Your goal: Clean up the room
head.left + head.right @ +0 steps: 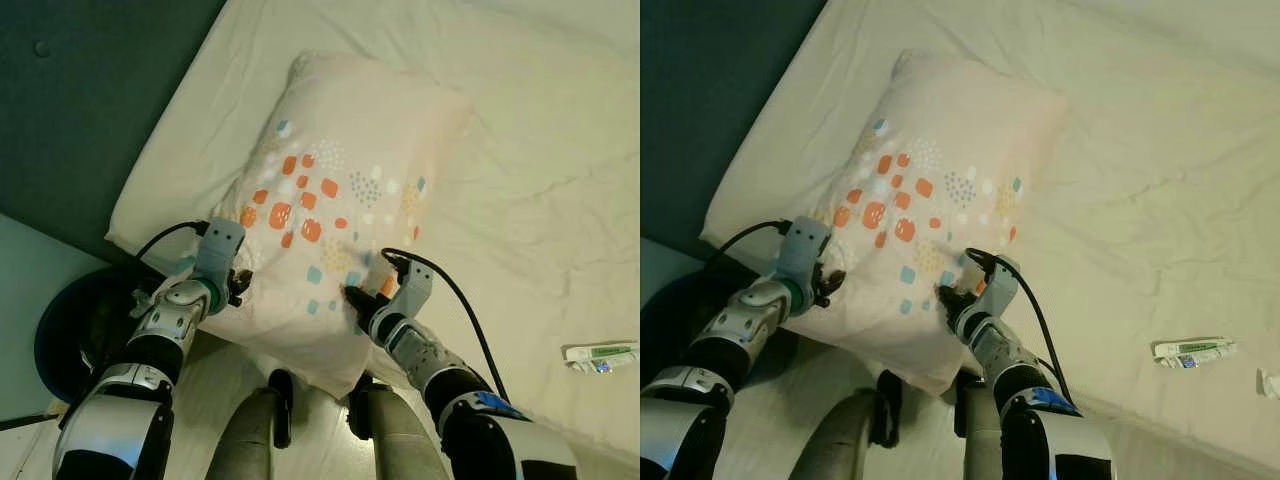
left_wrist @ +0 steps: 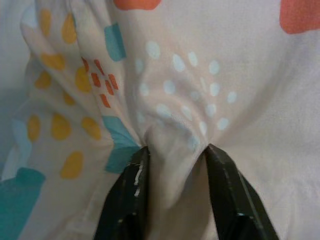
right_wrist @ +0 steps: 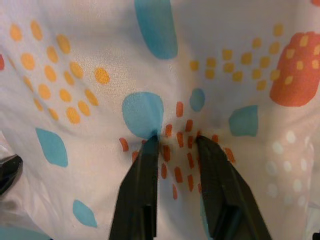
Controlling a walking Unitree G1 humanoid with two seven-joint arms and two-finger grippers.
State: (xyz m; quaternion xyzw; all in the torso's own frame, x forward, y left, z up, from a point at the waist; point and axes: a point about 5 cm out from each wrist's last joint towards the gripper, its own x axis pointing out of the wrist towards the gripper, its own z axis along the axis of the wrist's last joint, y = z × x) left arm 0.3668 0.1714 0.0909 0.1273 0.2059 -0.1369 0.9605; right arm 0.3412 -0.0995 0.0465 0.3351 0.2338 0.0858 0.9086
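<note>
On the cream-sheeted bed (image 1: 520, 170), near its left edge, lies a pale pink fabric pillow printed with orange, teal and yellow spots (image 1: 330, 190), set at a slant with its far end leaning to the right and its near corner hanging toward the robot. Left gripper (image 2: 172, 155) at the pillow's near-left edge; in the left wrist view its two black fingers (image 2: 127, 195) are closed most of the way with a fold of the printed cloth bunched between them. Right gripper (image 3: 175, 142) at the pillow's near-right part; right wrist view shows its fingers pressed into the cloth, narrowly parted, fabric puckered up between the tips. Both silver arms reach forward from below, black cables looping over each wrist. Dark teal wall or headboard (image 1: 90, 100) runs along the bed's left. Round dark blue object (image 1: 60, 330) just beside the left arm, off the mattress; what it is cannot be told. Well to the right on the sheet, apart from the pillow, a small white tube with green marking (image 1: 600, 355).
</note>
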